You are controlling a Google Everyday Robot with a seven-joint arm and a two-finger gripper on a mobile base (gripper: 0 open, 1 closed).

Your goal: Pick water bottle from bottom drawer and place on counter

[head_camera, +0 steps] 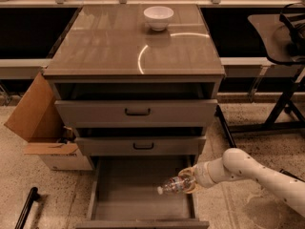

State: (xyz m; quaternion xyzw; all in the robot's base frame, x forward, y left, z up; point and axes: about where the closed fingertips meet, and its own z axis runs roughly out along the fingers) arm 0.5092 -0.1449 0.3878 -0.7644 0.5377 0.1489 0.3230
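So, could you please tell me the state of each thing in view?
bottom drawer: pulled wide open.
water bottle: capped, on its side, gripped.
gripper: shut on the water bottle, by the drawer's right side.
top drawer: ajar.
middle drawer: ajar.
bowl: upright on the counter.

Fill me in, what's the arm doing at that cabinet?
The robot arm reaches into the open bottom drawer from the right, its tool closed around the water bottle, which lies sideways with the cap pointing left. The bottle is not yet on the counter, where a white bowl sits near the back edge.
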